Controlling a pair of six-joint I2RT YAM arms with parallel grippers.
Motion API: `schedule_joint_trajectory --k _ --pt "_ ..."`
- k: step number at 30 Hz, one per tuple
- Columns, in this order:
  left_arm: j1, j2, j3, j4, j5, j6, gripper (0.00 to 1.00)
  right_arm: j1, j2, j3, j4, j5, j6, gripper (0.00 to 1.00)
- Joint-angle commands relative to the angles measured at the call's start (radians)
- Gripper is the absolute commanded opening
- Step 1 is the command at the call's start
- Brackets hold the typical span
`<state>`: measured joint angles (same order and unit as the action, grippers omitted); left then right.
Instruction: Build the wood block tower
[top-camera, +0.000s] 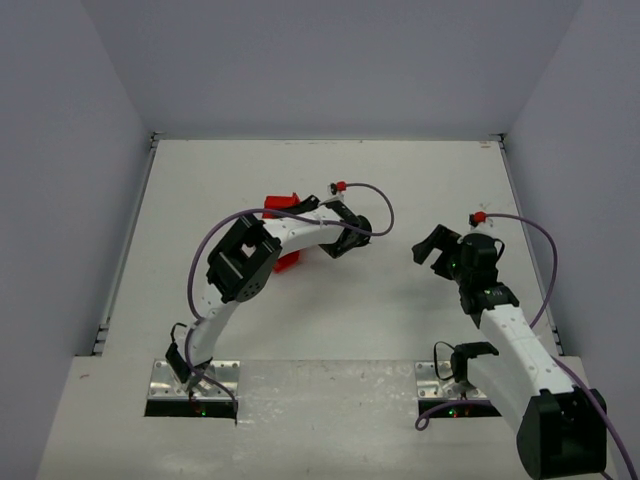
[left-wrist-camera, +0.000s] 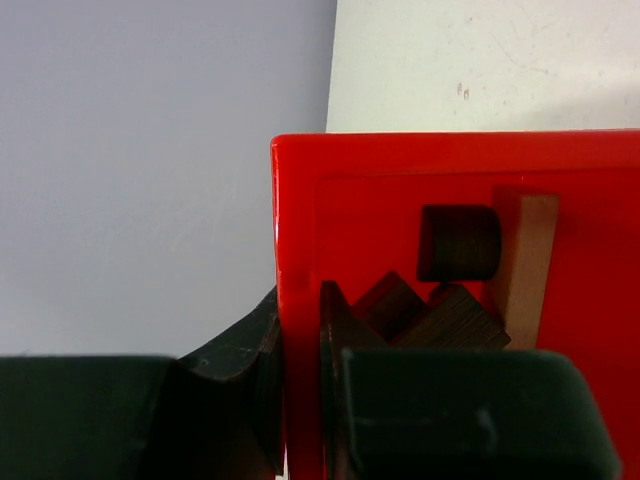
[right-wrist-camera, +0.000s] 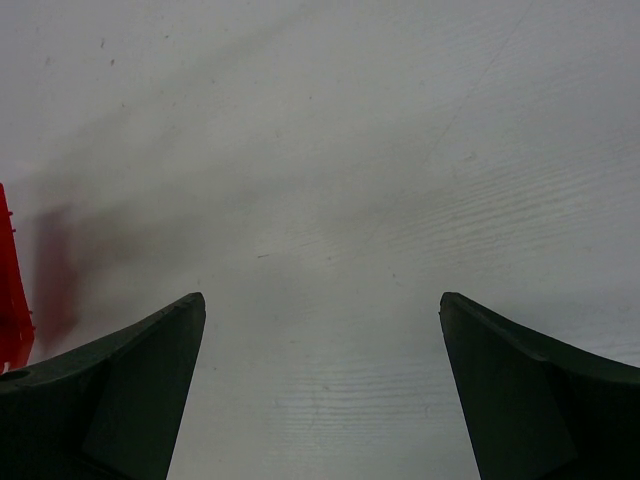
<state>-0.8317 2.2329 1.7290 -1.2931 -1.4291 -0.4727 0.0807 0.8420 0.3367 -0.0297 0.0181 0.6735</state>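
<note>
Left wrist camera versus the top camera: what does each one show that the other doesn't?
Only the left wrist view shows the wooden blocks, dark brown ones and a light tan one, lying loose inside the red bin, and the left gripper clamped on the bin's wall. Only the top view shows the left arm, the right arm, the whole table and the right gripper open, holding nothing. Both show the red bin.

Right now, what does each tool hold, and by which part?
Left tool clamps the red bin by its wall, a finger on each side. Right tool: open, empty.
</note>
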Motion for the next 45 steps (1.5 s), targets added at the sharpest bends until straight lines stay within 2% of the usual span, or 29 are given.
schedule_joint_trajectory --k 1,11,15,19,24,45 --pt "-0.010 -0.009 0.021 -0.025 -0.258 0.190 0.00 -0.001 0.019 0.018 0.033 0.004 0.000 0.99" --pt "-0.027 0.020 -0.105 -0.025 -0.257 0.260 0.00 -0.001 0.046 0.024 0.033 -0.014 0.002 0.99" --pt "-0.033 -0.002 -0.208 -0.022 -0.257 0.285 0.00 -0.001 0.049 0.025 0.033 -0.040 0.004 0.99" --pt "-0.042 -0.007 -0.206 -0.010 -0.255 0.309 0.00 -0.001 0.054 0.027 0.033 -0.049 0.005 0.99" --pt "-0.081 -0.019 -0.281 -0.004 -0.255 0.369 0.00 -0.001 0.058 0.031 0.033 -0.056 0.003 0.99" --pt "-0.093 0.036 -0.305 -0.003 -0.254 0.390 0.00 -0.001 0.089 0.046 -0.008 -0.041 -0.006 0.99"
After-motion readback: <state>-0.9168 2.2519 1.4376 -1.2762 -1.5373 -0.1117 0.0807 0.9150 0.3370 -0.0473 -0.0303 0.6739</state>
